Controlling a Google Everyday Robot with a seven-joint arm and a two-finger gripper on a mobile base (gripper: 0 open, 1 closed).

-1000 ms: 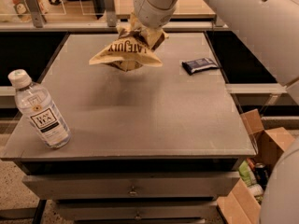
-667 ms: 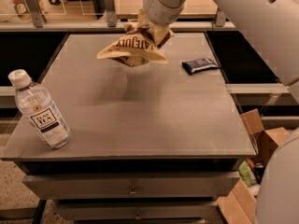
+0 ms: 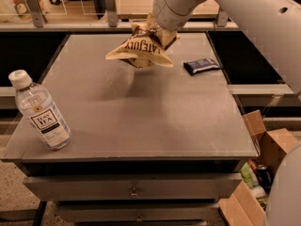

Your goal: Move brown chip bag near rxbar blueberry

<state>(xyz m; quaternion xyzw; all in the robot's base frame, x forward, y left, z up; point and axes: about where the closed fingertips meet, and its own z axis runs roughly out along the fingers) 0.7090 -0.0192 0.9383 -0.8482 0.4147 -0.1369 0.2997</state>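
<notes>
Shifted slightly toward rxbar blueberry (image 3: 201,65): gripper (image 3: 158,32), tips hidden in crumpled foil, pinches brown chip bag (image 3: 141,50) aloft, just left of bar. Open table (image 3: 141,126) below; water bottle (image 3: 40,112) far left, near front edge.

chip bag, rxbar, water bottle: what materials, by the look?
The tool holds the brown chip bag above the table, toward its back: thin crinkly film, probably plastic, visibly creased. The rxbar blueberry: dark wrapper, likely plastic film, slight sheen. The water bottle: clear plastic, see-through, white cap.
</notes>
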